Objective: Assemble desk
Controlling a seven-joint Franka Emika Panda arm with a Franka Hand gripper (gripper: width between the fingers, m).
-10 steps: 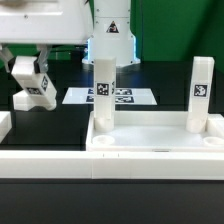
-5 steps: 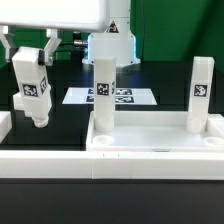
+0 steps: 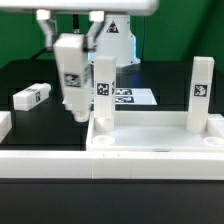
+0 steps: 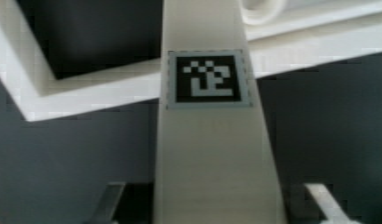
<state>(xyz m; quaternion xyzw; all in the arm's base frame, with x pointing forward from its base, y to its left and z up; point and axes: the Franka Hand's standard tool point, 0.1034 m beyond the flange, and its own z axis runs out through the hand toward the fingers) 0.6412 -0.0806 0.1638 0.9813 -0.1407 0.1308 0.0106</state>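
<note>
The desk top, a white rimmed tray, lies at the exterior view's right. Two white tagged legs stand upright in its back corners. My gripper is shut on a third leg, which hangs upright in the air just to the exterior view's left of the tray's back-left leg. In the wrist view this held leg runs down from between my gripper's fingertips, with the desk top's rim below it. A fourth leg lies flat on the table at the exterior view's left.
The marker board lies on the black table behind the tray. A long low white rail runs across the front. A white piece sits at the left edge of the exterior view.
My gripper has carried the held leg from the exterior view's left toward the desk top, turning it from tilted to upright. The lying leg now shows behind it.
</note>
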